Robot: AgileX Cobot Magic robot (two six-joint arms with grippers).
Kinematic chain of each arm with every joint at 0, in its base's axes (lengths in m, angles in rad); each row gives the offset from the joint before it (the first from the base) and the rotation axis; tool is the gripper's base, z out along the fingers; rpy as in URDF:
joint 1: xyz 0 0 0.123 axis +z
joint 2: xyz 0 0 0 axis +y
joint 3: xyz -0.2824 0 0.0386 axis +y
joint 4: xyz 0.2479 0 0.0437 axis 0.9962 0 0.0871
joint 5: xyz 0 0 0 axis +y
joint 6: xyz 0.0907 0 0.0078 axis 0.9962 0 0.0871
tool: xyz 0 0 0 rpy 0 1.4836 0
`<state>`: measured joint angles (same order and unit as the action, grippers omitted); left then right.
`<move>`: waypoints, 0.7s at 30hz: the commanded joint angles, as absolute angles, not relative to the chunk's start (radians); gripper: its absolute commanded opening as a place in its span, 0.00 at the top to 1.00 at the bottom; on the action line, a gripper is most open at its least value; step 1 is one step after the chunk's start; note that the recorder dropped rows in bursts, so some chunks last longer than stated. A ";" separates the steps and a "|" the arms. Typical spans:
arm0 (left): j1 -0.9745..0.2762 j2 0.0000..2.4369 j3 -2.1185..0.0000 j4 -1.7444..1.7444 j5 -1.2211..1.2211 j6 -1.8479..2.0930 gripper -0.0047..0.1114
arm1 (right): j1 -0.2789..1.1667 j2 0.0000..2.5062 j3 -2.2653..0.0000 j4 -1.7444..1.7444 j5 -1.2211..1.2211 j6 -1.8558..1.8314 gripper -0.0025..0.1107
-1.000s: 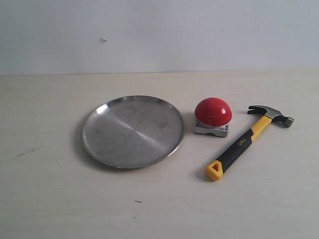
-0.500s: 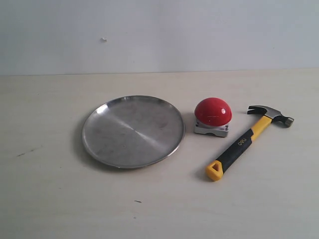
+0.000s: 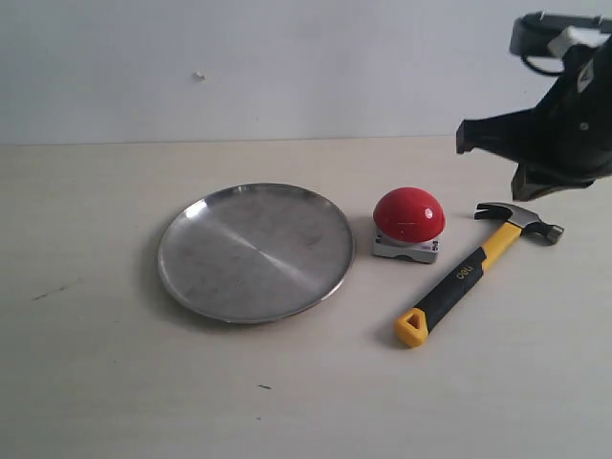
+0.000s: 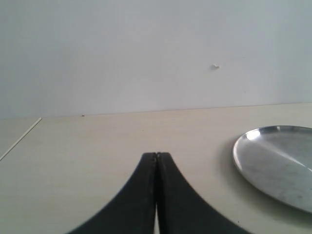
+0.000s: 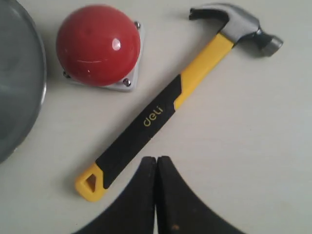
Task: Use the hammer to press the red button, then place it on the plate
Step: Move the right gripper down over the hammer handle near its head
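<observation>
The hammer [image 3: 464, 275] lies flat on the table, right of the red button [image 3: 409, 214], with its dark head [image 3: 521, 219] at the far end and its yellow loop [image 3: 412, 328] nearest the front. The silver plate [image 3: 255, 251] sits left of the button. My right gripper [image 5: 156, 158] hangs shut and empty above the table, to the right of the hammer's handle. The button [image 5: 97, 44] and the plate's rim [image 5: 39, 92] show in the same view. The right arm [image 3: 555, 134] shows at the upper right. My left gripper [image 4: 156, 154] is shut and empty, left of the plate [image 4: 278, 161].
The pale wooden table [image 3: 96, 382] meets a plain white wall [image 3: 287, 67] at the back. A table edge [image 4: 19, 139] shows in the left wrist view. The left arm is out of the exterior view.
The right arm has come into the exterior view at the upper right, above the hammer's head. The hammer, button and plate have not moved.
</observation>
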<state>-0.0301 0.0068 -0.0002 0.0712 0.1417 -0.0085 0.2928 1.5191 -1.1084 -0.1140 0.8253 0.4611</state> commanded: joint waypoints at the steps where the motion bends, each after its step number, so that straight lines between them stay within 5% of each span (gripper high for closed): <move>1: -0.030 0.000 0.000 0.067 0.140 -0.007 0.96 | 0.297 1.604 -1.115 -0.096 0.820 0.474 0.98; 21: -0.030 0.000 0.000 0.067 0.140 -0.007 0.96 | 0.297 1.691 -1.115 -0.084 0.722 0.482 0.98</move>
